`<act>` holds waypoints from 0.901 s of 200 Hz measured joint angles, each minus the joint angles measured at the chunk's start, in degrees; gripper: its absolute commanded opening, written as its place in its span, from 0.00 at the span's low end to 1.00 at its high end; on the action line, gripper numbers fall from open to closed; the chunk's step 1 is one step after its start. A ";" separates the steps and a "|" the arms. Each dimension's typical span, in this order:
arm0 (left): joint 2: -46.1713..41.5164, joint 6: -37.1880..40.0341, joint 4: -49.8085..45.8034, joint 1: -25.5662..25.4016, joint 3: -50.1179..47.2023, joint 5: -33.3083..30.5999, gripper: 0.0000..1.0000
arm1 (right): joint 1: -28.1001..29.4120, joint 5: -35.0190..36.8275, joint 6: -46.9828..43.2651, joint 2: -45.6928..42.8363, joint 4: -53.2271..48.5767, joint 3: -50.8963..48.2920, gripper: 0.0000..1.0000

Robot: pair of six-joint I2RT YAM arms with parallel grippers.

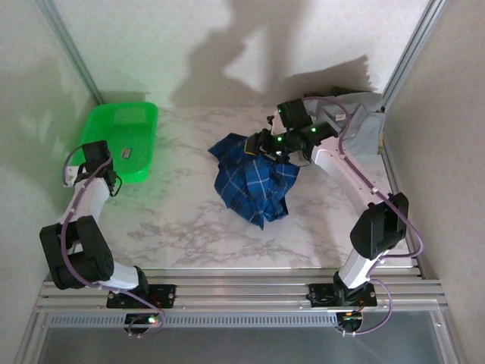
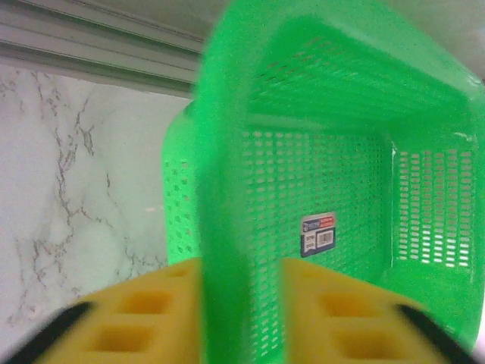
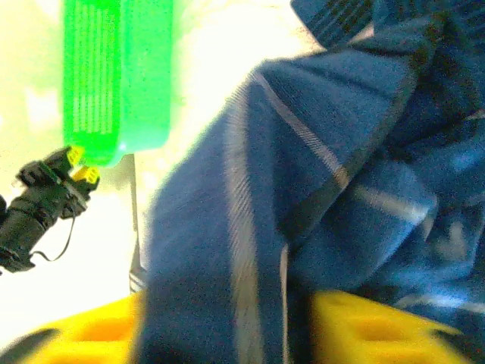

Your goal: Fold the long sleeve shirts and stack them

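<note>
Cloth of the dark blue plaid shirt (image 1: pixel 254 182) lay heaped and crumpled on the table (image 1: pixel 174 220), well to the right of the green basket (image 1: pixel 114 125). The right gripper (image 1: pixel 256 145) met the heap at its far edge, on the side turned away from the basket. In the right wrist view a thick fold of the plaid, crossed by thin pale lines, ran down between the yellow fingers (image 3: pixel 364 334), one on each side of it. They stood fairly far apart with the fold filling the gap, and whether they pinched it or only flanked it could not be told. The rest of the shirt spread in loose folds toward the near edge of the table. A plain grey shirt (image 1: pixel 360 125) lay bunched farther right of the basket than the plaid one, against the back corner.

The basket itself sat on the table with a small label (image 2: pixel 318 233) on its perforated floor. The left gripper (image 1: pixel 114 180) was at its near rim. The left wrist view showed the basket's wall standing between the two yellow fingers (image 2: pixel 136 322), one inside the basket and the other outside over the marbled table. The wall, blurred, filled the space between them, so whether they pressed on it could not be told.
</note>
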 measured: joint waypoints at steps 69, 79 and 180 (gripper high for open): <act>-3.48 5.42 -0.26 -1.70 2.71 2.14 0.99 | 0.26 -0.90 -15.50 5.01 -13.68 9.49 0.78; -5.22 6.69 -1.38 -1.95 3.89 2.34 1.00 | 0.13 2.45 -17.18 4.11 -15.74 8.20 0.78; -14.16 18.43 -20.59 -39.85 17.33 0.72 0.94 | -11.72 18.62 -11.34 -11.21 -11.85 -30.49 0.75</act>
